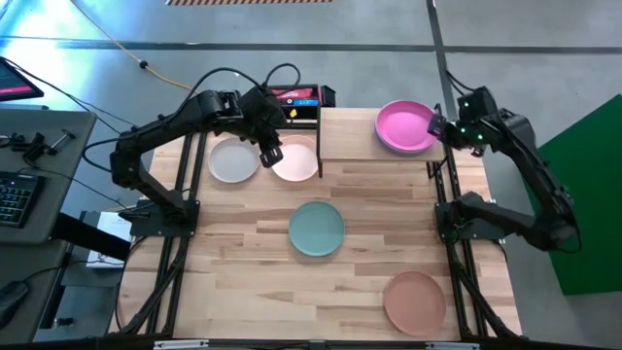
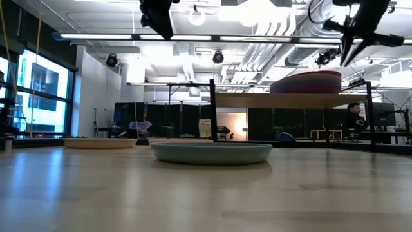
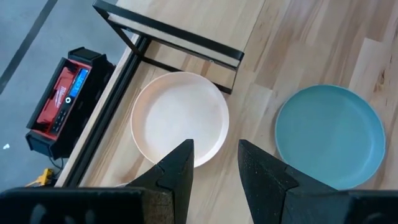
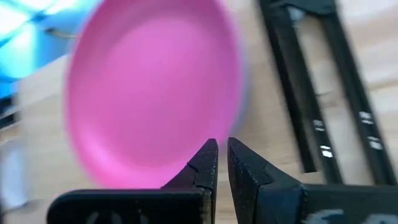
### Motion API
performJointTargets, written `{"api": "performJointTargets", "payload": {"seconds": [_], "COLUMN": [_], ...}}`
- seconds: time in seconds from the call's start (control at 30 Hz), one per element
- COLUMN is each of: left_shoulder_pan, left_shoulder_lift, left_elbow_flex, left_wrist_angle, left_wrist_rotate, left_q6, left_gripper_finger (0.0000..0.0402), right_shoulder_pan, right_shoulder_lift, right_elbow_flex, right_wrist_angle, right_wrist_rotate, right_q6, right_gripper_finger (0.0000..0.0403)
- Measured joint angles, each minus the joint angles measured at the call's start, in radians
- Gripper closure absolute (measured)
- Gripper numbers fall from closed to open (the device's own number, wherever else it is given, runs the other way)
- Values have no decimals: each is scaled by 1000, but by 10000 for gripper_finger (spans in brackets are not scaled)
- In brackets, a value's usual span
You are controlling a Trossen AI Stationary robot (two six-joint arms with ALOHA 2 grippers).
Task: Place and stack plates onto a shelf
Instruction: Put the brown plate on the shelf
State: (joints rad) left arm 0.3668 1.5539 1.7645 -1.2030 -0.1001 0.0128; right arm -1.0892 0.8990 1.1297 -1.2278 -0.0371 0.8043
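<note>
The shelf (image 1: 355, 134) stands at the table's far edge and carries a stack topped by the magenta plate (image 1: 405, 126), with purple and blue rims (image 2: 308, 86) beneath it. On the table lie the grey-white plate (image 1: 233, 160), the pale pink plate (image 1: 297, 161), the teal plate (image 1: 317, 229) and the tan-brown plate (image 1: 415, 301). My left gripper (image 1: 270, 152) hovers open, high above the gap between the grey-white and pale pink plates (image 3: 180, 118). My right gripper (image 1: 438, 127) is shut, raised just off the magenta plate's (image 4: 155, 93) right rim, touching nothing.
A red-and-black device (image 1: 297, 97) sits just behind the table's far edge, left of the shelf. The shelf's black legs (image 3: 186, 59) stand close to the pale pink plate. Bare wood lies at the table's near left (image 1: 233, 292) and between the teal and tan-brown plates.
</note>
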Motion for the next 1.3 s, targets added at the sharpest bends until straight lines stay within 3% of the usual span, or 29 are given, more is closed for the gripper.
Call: {"api": "performJointTargets", "payload": {"seconds": [0.2, 0.47, 0.77, 0.93, 1.3], "left_shoulder_pan": [-2, -24, -93, -132, -202], "left_shoulder_lift": [1, -1, -2, -2, -2], "left_elbow_flex": [-25, -140, -251, -268, -268], "left_wrist_angle": [-40, -110, -138, -137, -127], "left_wrist_rotate": [23, 50, 71, 71, 70], "left_q6": [-6, -42, -90, -90, -118], "left_gripper_finger": [287, 287, 287, 287, 287], "right_shoulder_pan": [144, 439, 841, 1054, 1382], "right_shoulder_lift": [-59, -59, 24, 91, 192], "right_elbow_flex": [0, 1, 1, 1, 1], "right_wrist_angle": [127, 250, 244, 237, 232], "right_wrist_rotate": [-56, -50, 43, 43, 29], "right_q6": [6, 45, 208, 211, 182], "right_gripper_finger": [385, 385, 385, 385, 385]}}
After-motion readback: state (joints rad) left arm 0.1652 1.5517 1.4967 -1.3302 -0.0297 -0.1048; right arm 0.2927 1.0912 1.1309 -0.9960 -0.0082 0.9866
